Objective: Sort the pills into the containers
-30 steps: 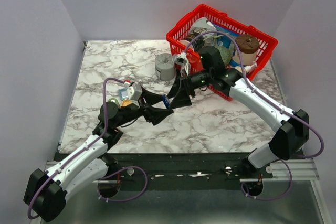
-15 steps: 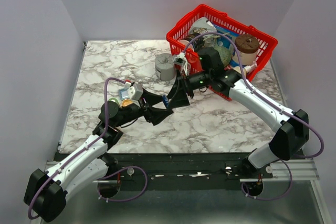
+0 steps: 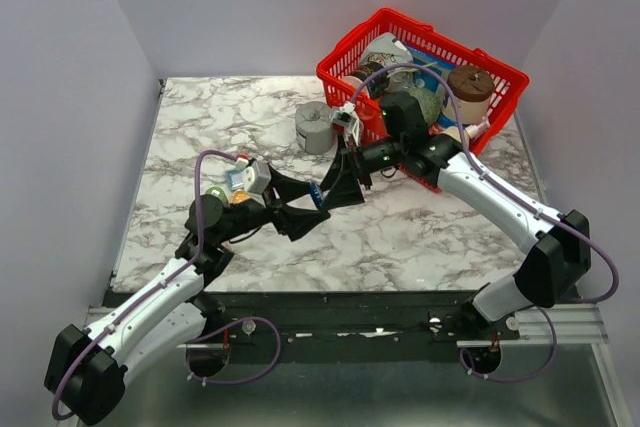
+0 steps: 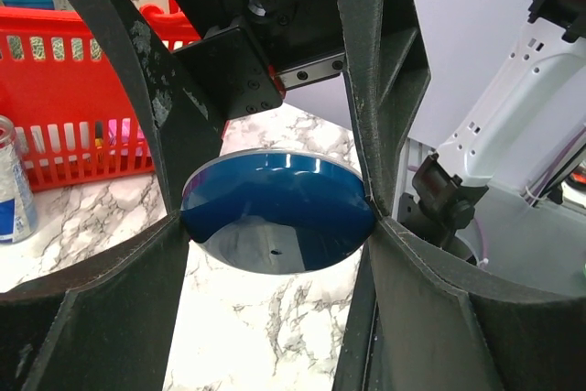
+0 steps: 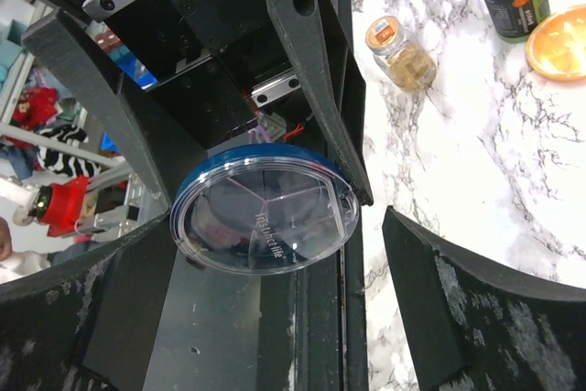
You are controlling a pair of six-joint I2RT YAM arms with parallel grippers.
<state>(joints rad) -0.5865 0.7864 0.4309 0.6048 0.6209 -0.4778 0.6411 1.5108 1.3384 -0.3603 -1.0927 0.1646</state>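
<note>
Because the left hand [image 4: 276, 219] clamps the blue container [image 5: 264, 210] by its rim to steady it, the right hand [image 3: 330, 189] stands wide around it, seemingly ready to open it

The top camera looks down from above and behind the arm bases, taking in the whole desk [image 3: 420, 237] from afar. The left wrist camera looks along the left hand [image 4: 275, 226], close on the dark blue dish [image 4: 275, 199], facing the red basket [image 4: 73, 144]. The right wrist camera looks the opposite way along the right hand [image 5: 284, 226], equally near. Both wrist views share that dish.
</note>
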